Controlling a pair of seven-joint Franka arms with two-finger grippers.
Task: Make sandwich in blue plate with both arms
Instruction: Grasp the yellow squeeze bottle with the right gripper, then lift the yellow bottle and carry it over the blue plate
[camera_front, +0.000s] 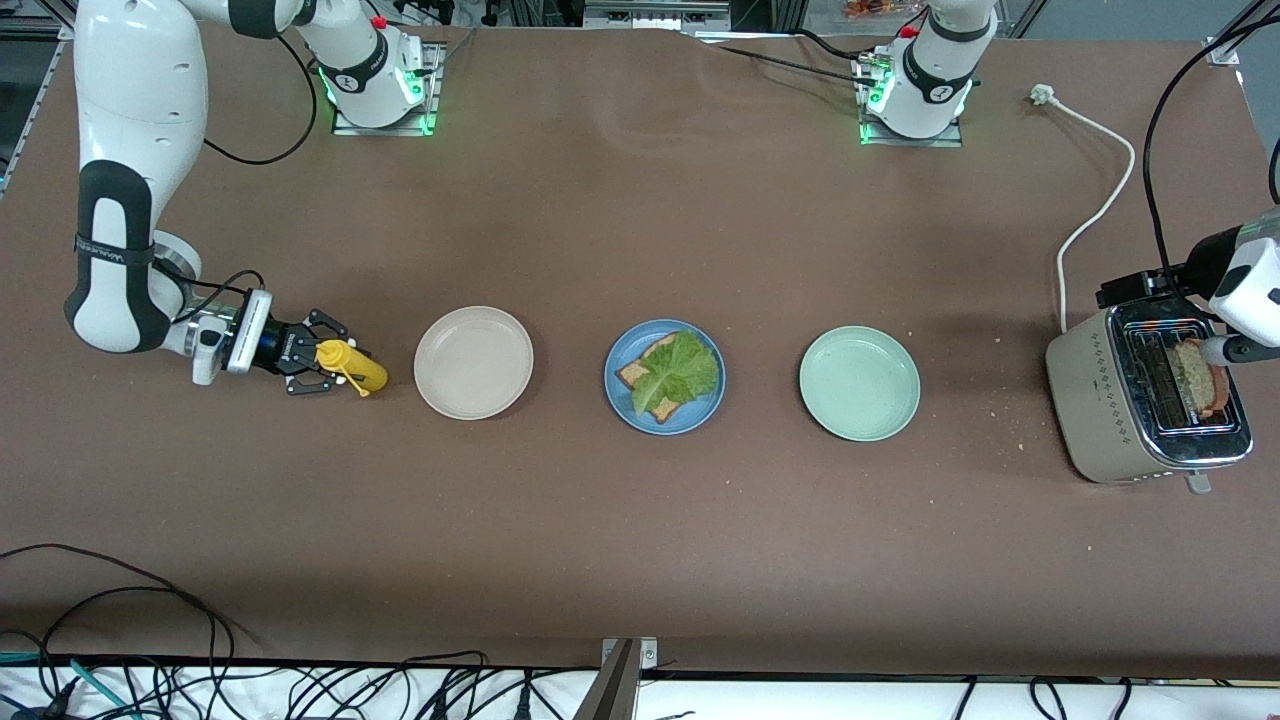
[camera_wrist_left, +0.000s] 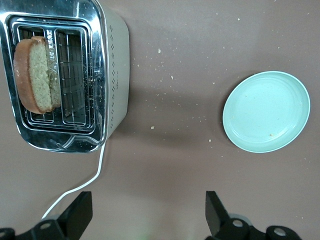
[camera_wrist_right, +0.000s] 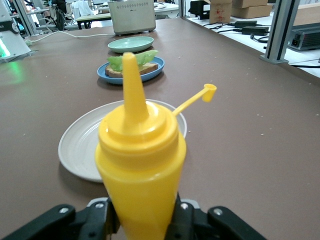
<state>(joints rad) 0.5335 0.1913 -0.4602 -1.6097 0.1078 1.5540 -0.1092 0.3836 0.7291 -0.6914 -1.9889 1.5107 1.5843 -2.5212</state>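
The blue plate lies mid-table with one brown toast slice and a green lettuce leaf on top of it. My right gripper reaches in sideways at the right arm's end of the table, shut on an upright yellow squeeze bottle beside the beige plate. In the right wrist view the black fingers press both sides of the bottle, whose tethered cap hangs open. My left gripper hangs open and empty, high over the table by the toaster.
An empty beige plate and an empty pale green plate flank the blue plate. A toaster at the left arm's end holds a bread slice in one slot. Its white cord trails toward the bases.
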